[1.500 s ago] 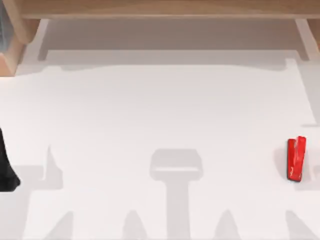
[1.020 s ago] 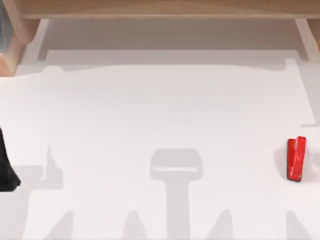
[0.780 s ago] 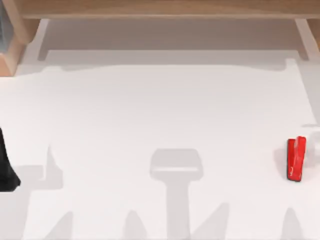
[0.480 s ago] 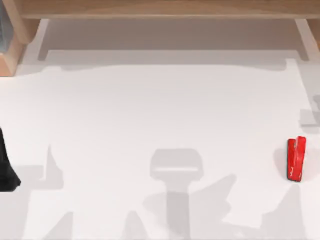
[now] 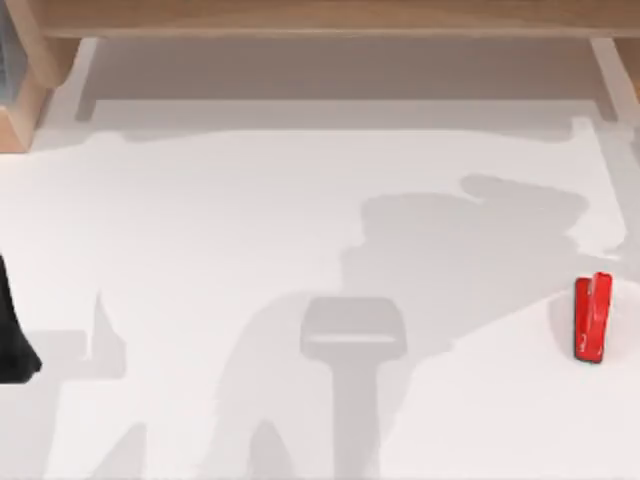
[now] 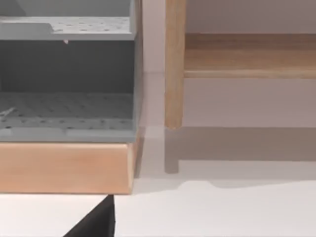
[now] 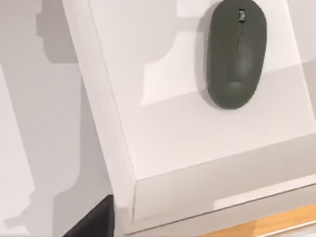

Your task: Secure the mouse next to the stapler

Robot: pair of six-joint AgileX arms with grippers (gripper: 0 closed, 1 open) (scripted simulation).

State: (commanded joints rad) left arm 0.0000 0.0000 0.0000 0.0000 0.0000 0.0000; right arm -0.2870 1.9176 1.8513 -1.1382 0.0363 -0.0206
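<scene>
One white desk [image 5: 300, 200] took up most of the top view, crossed by several grey shadows, the broadest spreading from the middle toward the right. One wooden frame [image 5: 320, 15] ran along its far edge. In the left wrist view, one post [image 6: 174, 64] of that frame stood upright on the desk, and beside it sat one grey rack [image 6: 66, 74] with two perforated shelves, resting on a wooden base.

In the right wrist view, one white raised platform [image 7: 163, 128] lay at an angle, its rim standing above the surface around it and a strip of wood showing at one corner.

Of the two AgileX arms, the left arm [image 5: 10, 335] sat as a dark shape at the desk's left edge. A dark corner of the left end effector [image 6: 96, 222] hung above the desk near the rack's base; I could not tell whether it was spread or pressed together. A like corner of the right end effector [image 7: 94, 222] hung beside the platform's rim, and its state could not be told either.

One dark grey mouse [image 7: 236, 52] lay flat on the platform, touched by nothing.

One red stapler [image 5: 592, 318] lay near the desk's right edge, alone, its length running front to back.
</scene>
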